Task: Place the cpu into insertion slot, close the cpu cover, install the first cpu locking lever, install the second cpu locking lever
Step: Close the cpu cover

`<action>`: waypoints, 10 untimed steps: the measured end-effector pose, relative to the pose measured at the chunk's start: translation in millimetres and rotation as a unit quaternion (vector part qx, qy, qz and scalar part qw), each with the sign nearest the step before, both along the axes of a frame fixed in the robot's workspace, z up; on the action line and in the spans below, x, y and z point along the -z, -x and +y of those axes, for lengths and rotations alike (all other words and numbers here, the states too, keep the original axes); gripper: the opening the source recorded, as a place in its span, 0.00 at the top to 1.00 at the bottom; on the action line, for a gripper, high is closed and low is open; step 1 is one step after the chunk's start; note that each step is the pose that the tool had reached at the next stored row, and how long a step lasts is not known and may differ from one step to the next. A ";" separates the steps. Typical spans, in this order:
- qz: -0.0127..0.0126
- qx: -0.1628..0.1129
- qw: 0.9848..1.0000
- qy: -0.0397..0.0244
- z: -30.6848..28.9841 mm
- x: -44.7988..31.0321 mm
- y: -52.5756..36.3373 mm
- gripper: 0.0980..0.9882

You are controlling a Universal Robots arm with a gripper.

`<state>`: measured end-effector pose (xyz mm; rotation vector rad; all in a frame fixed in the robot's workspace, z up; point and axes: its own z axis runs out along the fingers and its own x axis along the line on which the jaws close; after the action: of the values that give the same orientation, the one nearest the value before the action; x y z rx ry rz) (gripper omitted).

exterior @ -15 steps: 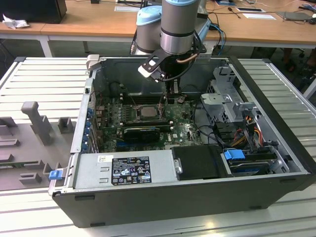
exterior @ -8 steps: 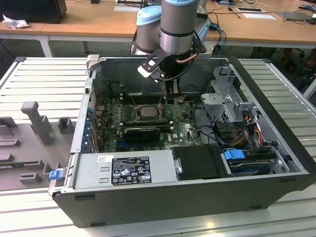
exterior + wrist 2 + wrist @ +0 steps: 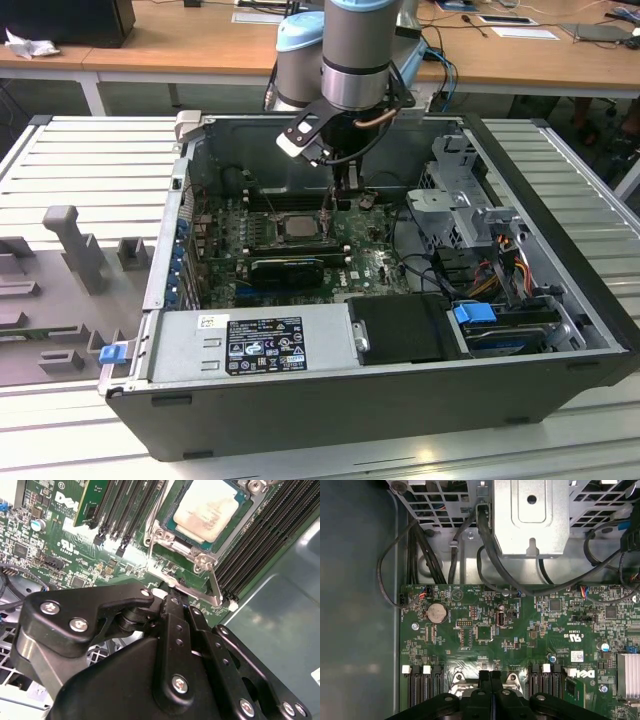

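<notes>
The cpu (image 3: 209,509) lies flat in the insertion slot (image 3: 272,235) on the green motherboard (image 3: 520,635); in the exterior view the cpu (image 3: 300,225) sits mid-board. The silver cpu cover (image 3: 156,534) stands raised at the socket's side. A thin metal locking lever (image 3: 197,592) runs along the socket's side, and in the exterior view a lever (image 3: 328,212) stands up beside the socket. My gripper (image 3: 172,600) is shut, its tips right at the raised cover's edge. It hangs just at the socket's edge on the exterior view's right (image 3: 343,200), with black fingers (image 3: 485,680) pressed together.
Black memory slots (image 3: 260,535) flank the socket. A power supply box (image 3: 250,345) lines the case's near wall. A metal drive cage (image 3: 530,515) with cables (image 3: 490,270) fills the exterior view's right. Case walls (image 3: 330,410) enclose everything.
</notes>
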<state>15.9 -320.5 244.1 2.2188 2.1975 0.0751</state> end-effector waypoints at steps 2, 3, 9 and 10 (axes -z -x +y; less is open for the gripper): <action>0.000 0.000 1.000 0.000 0.0 0.0 3.0 0.99; 0.000 0.000 1.000 0.000 0.0 0.0 4.1 0.99; 0.000 0.000 1.000 0.000 0.0 0.0 12.9 0.99; 0.000 0.000 1.000 0.000 0.0 0.0 13.9 0.99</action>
<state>1.9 -320.5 244.1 2.2189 2.1976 0.0752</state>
